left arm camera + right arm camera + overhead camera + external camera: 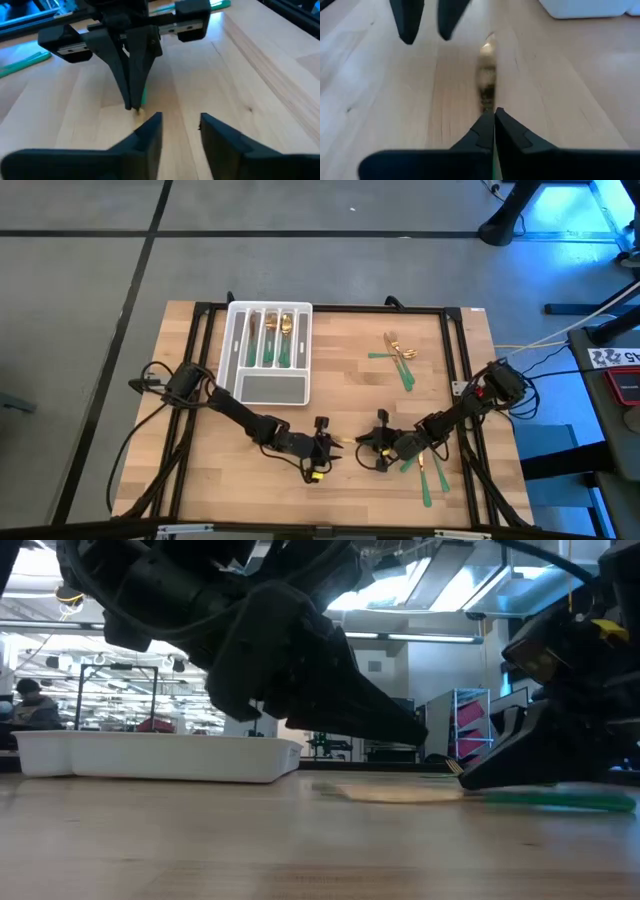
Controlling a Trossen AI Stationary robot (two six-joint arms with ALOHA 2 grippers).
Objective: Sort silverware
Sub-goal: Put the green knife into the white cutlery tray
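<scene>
On the wooden table (340, 380), near its front edge, the two dark arms meet tip to tip. The left gripper (181, 131) has its jaws parted by a narrow gap, with bare wood between them and nothing held. Facing it, the right gripper (494, 122) is pressed closed on a piece of silverware (486, 75), its gold head lying forward on the wood toward the left fingers. The white tray (268, 388) sits toward the back left with several green-handled pieces (275, 340) in its slots. More cutlery (400, 358) lies loose at the back right, and a few pieces (432, 475) lie beside the right arm. Beyond the table is a grey floor and a bright workshop.
</scene>
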